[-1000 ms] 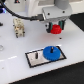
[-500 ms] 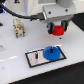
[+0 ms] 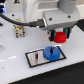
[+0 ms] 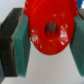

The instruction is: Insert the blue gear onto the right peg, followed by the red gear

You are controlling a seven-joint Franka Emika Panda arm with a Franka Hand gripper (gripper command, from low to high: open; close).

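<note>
**Red gear in the air, blue gear already seated**

From the exterior view, the blue gear [image 3: 50, 52] lies flat on the grey plate [image 3: 35, 57], at the plate's end towards the exterior view's right, so the first half of the job looks done. I take it to be sitting on the right peg, as the pin itself shows through its centre hole. The other peg [image 3: 37, 53] stands bare at about nine o'clock from the blue gear. The gripper [image 3: 60, 36] hangs at roughly one o'clock from the blue gear, with the red gear [image 3: 61, 37] clamped between its pads and clear of the table [image 3: 15, 70].

Against the frames from a second and half a second ago, the gripper and its load sit clearly lower, closer to the blue gear.

In the wrist view, the red gear [image 4: 49, 27] fills the middle, its dark centre hole plain, squeezed between two green pads [image 4: 21, 42].
</note>
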